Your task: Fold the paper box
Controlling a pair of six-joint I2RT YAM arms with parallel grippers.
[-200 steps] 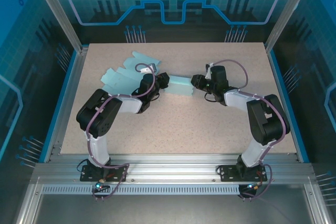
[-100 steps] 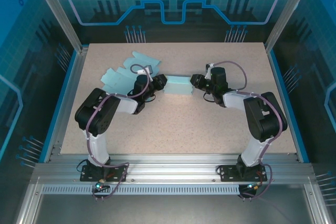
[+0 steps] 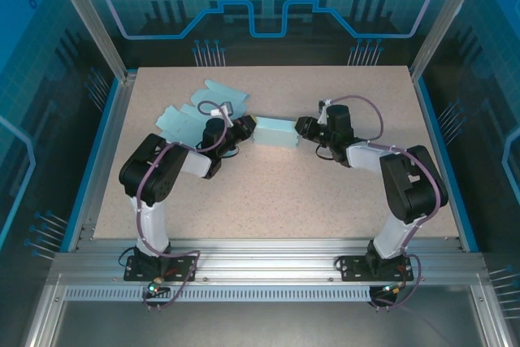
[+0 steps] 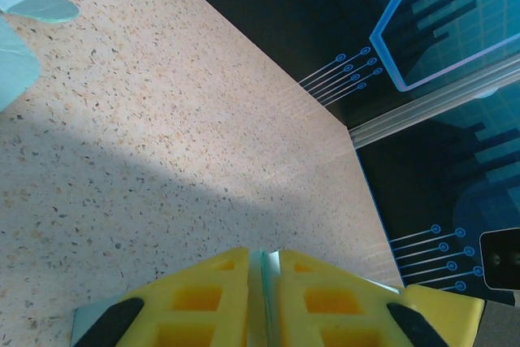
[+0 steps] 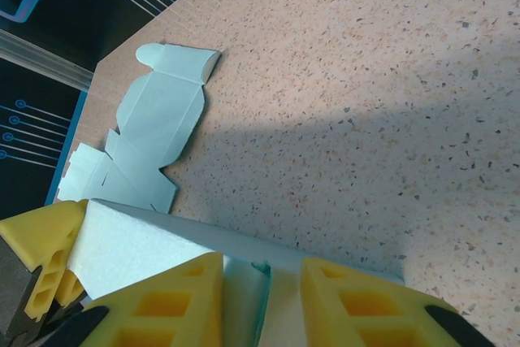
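I see the paper box (image 3: pixel 275 131) on the desk (image 3: pixel 268 201), just above the middle of the top view. My left gripper (image 3: pixel 249 127) is clenched on its thin left edge, and my right gripper (image 3: pixel 303 127) is open around its right end. Flat paper blanks (image 3: pixel 188 111) lie at upper left.

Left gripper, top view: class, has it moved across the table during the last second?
No. The left gripper, clamped on the paper box, has stayed almost in place.
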